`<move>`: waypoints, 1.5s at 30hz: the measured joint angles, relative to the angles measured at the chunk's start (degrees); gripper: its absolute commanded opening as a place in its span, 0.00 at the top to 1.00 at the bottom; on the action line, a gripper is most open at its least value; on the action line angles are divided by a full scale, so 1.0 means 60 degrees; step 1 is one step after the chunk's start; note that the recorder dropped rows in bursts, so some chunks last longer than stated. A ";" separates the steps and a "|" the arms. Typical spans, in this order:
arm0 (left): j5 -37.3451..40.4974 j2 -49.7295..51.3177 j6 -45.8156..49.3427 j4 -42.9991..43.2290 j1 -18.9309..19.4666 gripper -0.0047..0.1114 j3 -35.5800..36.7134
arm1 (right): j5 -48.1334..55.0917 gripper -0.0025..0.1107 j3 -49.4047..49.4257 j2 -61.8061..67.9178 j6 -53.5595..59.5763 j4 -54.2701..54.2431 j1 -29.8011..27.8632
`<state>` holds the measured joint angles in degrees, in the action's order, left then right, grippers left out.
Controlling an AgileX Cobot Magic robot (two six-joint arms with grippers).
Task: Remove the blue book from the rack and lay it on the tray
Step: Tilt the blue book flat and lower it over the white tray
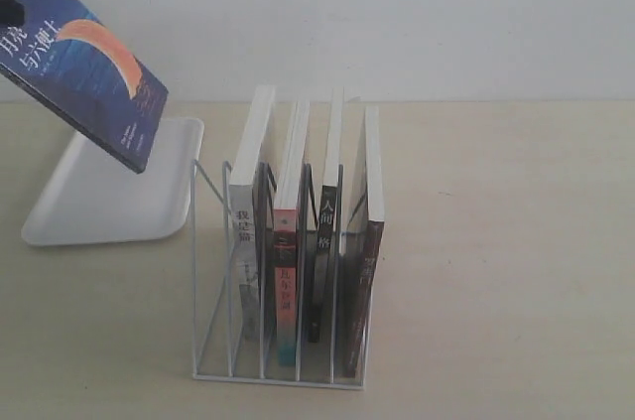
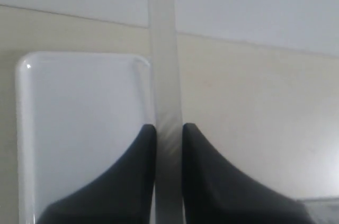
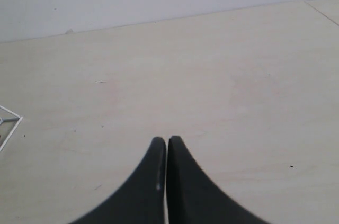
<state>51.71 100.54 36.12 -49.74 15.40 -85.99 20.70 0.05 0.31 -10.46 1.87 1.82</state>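
The blue book (image 1: 84, 63), dark cover with an orange crescent moon, hangs tilted in the air over the far left part of the white tray (image 1: 99, 207). A dark bit of my left gripper (image 1: 8, 8) shows at the book's upper left corner. In the left wrist view, my left gripper (image 2: 169, 127) is shut on the book's pale page edge (image 2: 164, 49), with the tray (image 2: 79, 118) beneath. The white wire rack (image 1: 278, 378) stands in the middle, right of the tray. My right gripper (image 3: 167, 140) is shut on nothing, above bare tabletop, out of the exterior view.
Several books stay upright in the rack: a white-spined one (image 1: 248, 231), a red-spined one (image 1: 286, 271), a black-spined one (image 1: 322, 231) and a dark brown one (image 1: 365, 271). A rack corner (image 3: 10, 123) shows in the right wrist view. A pale wall runs behind the table.
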 measured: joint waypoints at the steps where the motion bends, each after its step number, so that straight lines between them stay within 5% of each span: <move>1: -0.0511 -0.0220 -0.0092 -0.0245 0.0000 0.92 0.0392 | 0.0000 0.98 0.0000 0.0000 0.0000 0.0000 0.0000; 9: -0.4572 -0.2574 0.0660 -0.4171 0.0007 0.92 0.3990 | 0.0000 0.98 0.0000 0.0000 0.0000 0.0000 0.0000; 16: -0.5910 -0.3970 0.2098 -0.7765 0.0007 0.92 0.6240 | 0.0000 0.98 0.0000 0.0000 0.0000 0.0000 0.0000; 23: -0.7504 -0.4258 0.2025 -0.8109 -0.0570 0.92 0.7191 | 0.0000 0.98 0.0000 0.0000 0.0000 0.0000 0.0000; 36: -0.9681 -0.3745 0.0598 -0.8214 -0.2190 0.92 0.6825 | 0.0000 0.98 0.0000 0.0000 0.0000 0.0000 0.0000; 45: -1.0926 -0.2864 -0.2599 -0.6889 -0.3357 0.92 0.6342 | 0.0000 0.98 0.0000 0.0000 0.0000 0.0000 0.0000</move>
<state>-13.85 83.35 20.53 -91.07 -4.74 -47.93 20.70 0.05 0.31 -10.46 1.87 1.82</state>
